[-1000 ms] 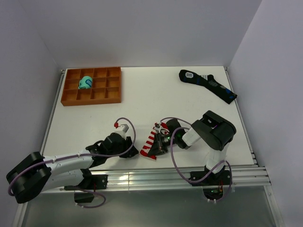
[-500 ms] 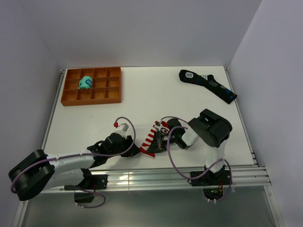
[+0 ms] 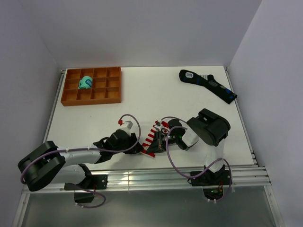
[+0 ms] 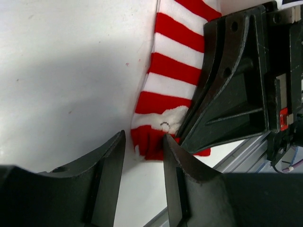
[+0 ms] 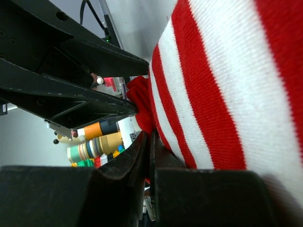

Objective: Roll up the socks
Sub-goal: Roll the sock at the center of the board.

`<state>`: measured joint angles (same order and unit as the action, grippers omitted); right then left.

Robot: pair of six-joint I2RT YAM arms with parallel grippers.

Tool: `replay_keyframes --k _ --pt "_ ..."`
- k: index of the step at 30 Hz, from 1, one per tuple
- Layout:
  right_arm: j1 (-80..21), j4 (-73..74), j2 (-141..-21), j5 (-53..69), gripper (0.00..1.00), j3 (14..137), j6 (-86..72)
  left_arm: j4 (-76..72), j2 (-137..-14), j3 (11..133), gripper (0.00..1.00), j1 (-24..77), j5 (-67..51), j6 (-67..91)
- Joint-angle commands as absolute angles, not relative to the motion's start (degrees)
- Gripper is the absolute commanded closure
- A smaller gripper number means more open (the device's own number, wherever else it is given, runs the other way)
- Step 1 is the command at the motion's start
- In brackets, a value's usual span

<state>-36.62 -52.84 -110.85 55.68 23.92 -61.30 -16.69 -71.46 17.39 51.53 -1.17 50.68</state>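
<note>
The small striped red-and-white fabric socks (image 3: 152, 139) lie on the white surface (image 3: 156, 97) in the narrow space where the two sets of jaws meet. They look light, soft and limp, so they will likely sag, crease and unroll if let go, though the knit should not slip much. The right jaws are fully closed along the socks' long edge and appear to pinch a thin fold of the red end, although the wrist view is too tight to be sure. The left jaws stand about half open and hold nothing; the red end (image 4: 150, 142) sits just ahead of their tips, in line with the gap. That bunched end looks like the best place to grip, taking both layers at once. The surface is smooth and bare around the jaws. Well beyond them are an orange compartment tray (image 3: 114, 86) holding a teal sock bundle (image 3: 85, 82), and a long black sock (image 3: 208, 85). Pale walls close in three sides.
</note>
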Motion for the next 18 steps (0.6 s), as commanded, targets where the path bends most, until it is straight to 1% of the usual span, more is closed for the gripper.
replay_keyframes --k 1,4,7,8,12,18 --pt "-35.68 -40.95 -115.05 53.87 0.92 20.66 -69.52 -16.18 -73.65 20.56 0.57 51.86 -0.53 49.57" --pt "-35.51 -42.27 -115.31 54.05 0.92 20.39 -70.22 -13.72 -75.32 22.05 0.59 51.94 -0.27 49.66" --pt "-35.42 -42.63 -115.66 54.23 0.92 20.3 -70.31 -11.08 -76.11 22.59 0.63 51.94 -0.26 50.01" --pt "-35.25 -42.97 -115.75 54.32 0.92 20.39 -70.49 -10.73 -76.2 22.67 0.67 52.03 -0.26 50.1" --pt "-35.16 -43.42 -116.02 54.23 0.92 20.39 -70.66 -8.88 -76.81 23.2 0.74 52.12 -0.18 49.84" --pt "-35.07 -40.35 -114.61 52.74 0.91 20.92 -67.95 -3.0 -79.8 28.56 0.86 52.38 -0.61 48.08"
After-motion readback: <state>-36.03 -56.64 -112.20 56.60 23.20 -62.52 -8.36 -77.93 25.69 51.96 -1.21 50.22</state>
